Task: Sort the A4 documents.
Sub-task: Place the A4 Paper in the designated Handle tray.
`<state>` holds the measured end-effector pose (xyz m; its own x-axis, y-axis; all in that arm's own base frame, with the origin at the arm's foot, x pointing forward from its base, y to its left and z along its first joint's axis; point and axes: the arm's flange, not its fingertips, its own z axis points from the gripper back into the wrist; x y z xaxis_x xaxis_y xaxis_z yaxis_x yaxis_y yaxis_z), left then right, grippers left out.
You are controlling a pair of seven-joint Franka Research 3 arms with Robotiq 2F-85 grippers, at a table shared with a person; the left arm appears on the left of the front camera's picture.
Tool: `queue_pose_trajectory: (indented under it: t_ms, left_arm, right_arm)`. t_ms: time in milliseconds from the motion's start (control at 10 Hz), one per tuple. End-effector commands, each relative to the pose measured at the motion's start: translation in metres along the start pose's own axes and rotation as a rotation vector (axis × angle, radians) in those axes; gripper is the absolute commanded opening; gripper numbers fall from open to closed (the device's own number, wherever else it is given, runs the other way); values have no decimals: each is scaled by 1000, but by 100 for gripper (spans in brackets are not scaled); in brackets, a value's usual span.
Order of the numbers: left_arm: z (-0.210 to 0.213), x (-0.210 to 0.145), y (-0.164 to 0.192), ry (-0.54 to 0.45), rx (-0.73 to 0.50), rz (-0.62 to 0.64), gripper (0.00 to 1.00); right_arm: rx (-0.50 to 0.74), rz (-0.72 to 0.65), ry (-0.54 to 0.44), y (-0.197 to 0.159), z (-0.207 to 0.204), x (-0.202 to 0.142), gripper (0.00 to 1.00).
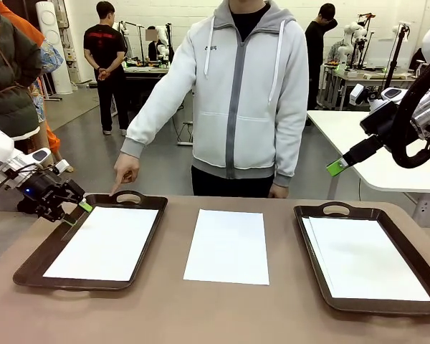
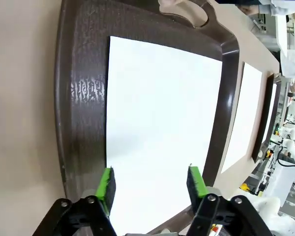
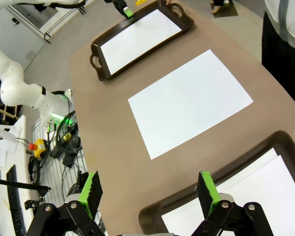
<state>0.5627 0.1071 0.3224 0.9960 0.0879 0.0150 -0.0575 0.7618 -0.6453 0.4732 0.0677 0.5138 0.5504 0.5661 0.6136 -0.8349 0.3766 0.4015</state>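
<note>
Three places hold A4 documents. One white sheet [image 1: 104, 242] lies in the left brown tray [image 1: 54, 240]. A second sheet [image 1: 227, 246] rests flat on the table between the trays. The right tray [image 1: 312, 251] carries a small stack of sheets [image 1: 365, 258]. My left gripper [image 1: 77, 211] hovers open at the left tray's far left corner. In the left wrist view the left gripper [image 2: 150, 184] stands just above the sheet [image 2: 162, 113], nothing between its pads. My right gripper [image 1: 337, 167] is raised high at the right, open and empty [image 3: 150, 191] above the right tray's edge [image 3: 226, 172].
A person in a grey zip jacket stands at the far side, one hand [image 1: 123, 172] pointing down at the left tray's far handle, the other hand [image 1: 277, 191] at the table edge. A white table [image 1: 373, 143] stands behind at the right.
</note>
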Motion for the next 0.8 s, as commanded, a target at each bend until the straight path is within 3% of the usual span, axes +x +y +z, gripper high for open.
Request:
queue_pose_trajectory:
  t_ms: [0, 400, 700]
  left_arm:
    - [4, -6, -5, 3, 46, 10, 100]
    - [2, -6, -9, -4, 37, -13, 100]
    - [0, -8, -21, -103, -118, 55, 100]
  right_arm:
    - [1, 1, -1, 0, -1, 0, 100]
    - [1, 1, -1, 0, -1, 0, 100]
    - [1, 1, -1, 0, -1, 0, 100]
